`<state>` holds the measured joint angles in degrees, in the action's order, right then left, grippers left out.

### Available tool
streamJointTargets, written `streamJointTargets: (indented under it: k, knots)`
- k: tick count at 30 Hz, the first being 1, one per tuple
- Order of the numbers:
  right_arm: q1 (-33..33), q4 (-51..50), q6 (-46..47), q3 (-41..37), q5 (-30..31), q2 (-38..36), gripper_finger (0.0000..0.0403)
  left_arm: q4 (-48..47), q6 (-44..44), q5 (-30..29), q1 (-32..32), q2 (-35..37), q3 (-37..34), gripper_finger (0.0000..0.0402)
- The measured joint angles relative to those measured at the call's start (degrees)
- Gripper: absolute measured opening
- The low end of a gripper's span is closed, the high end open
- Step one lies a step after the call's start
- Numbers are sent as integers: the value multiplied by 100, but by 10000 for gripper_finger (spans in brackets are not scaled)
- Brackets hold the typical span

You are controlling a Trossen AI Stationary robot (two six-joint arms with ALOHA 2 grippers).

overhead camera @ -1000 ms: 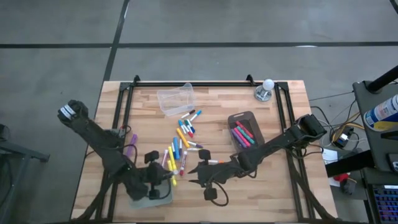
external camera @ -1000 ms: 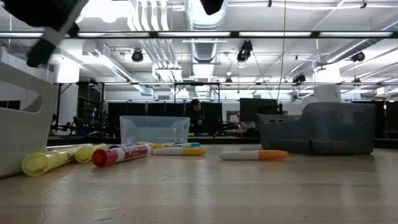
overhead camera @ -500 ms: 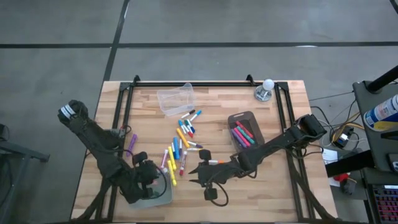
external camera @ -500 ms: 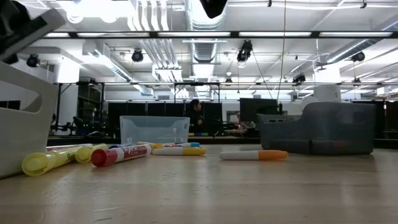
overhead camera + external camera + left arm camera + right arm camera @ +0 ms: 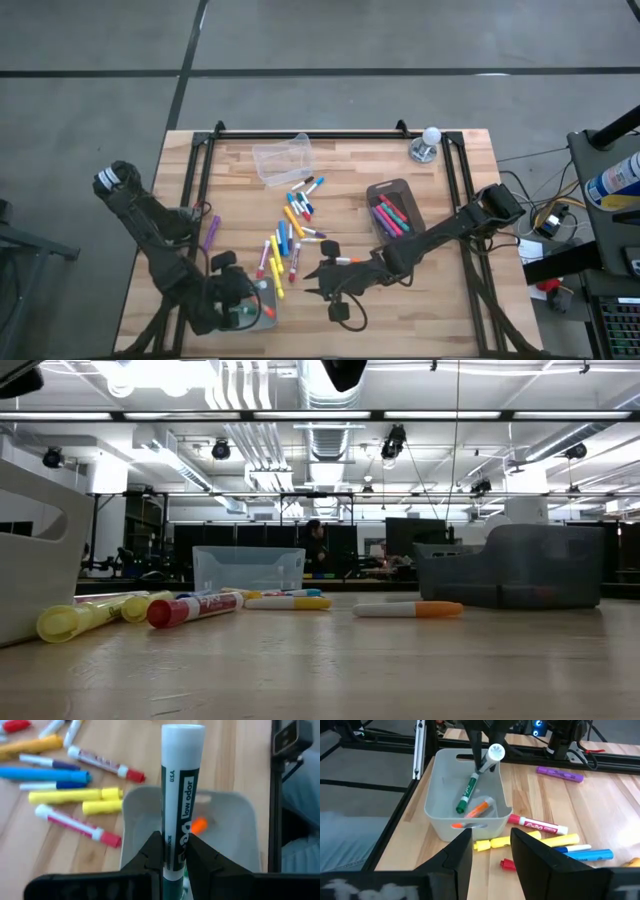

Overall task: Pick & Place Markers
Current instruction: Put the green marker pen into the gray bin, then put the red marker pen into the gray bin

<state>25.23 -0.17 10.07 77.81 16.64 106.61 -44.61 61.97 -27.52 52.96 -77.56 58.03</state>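
Markers [image 5: 285, 235] mostly lie loose mid-surface. My left hand [image 5: 172, 857], pinching a green-and-white marker [image 5: 179, 800], has swung from beside the grey bin [image 5: 440, 795] to directly over it, so release looks next. My right hand [image 5: 490, 850] waits spread, empty, near an orange marker [image 5: 347, 260].

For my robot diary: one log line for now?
left gripper: holds green marker over grey bin | right gripper: open, waiting

Green marker [image 5: 181, 815] barrel reads "low odor" and "USA"
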Motion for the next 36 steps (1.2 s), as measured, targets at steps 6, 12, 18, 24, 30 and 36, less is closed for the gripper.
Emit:
streamJointTargets:
  k: [6,12,18,24,30,36]
  knots:
    - [-2,-2,4,-70,0,0,116,-14,200,1134,25,-80,-14,58]
    - [-2,6,6,-102,0,0,110,152,177,1375,25,-206,-17,88]
    - [-2,7,28,-102,-2,0,112,162,148,1112,25,-286,-17,95]
    - [-2,3,45,-102,-2,0,117,174,28,944,23,-293,-17,116]
    - [0,-5,69,-162,-10,-1,115,176,-459,268,9,-293,-17,123]
    - [-2,-11,439,-310,-5,-1,102,236,-1058,-1435,10,-291,-17,123]
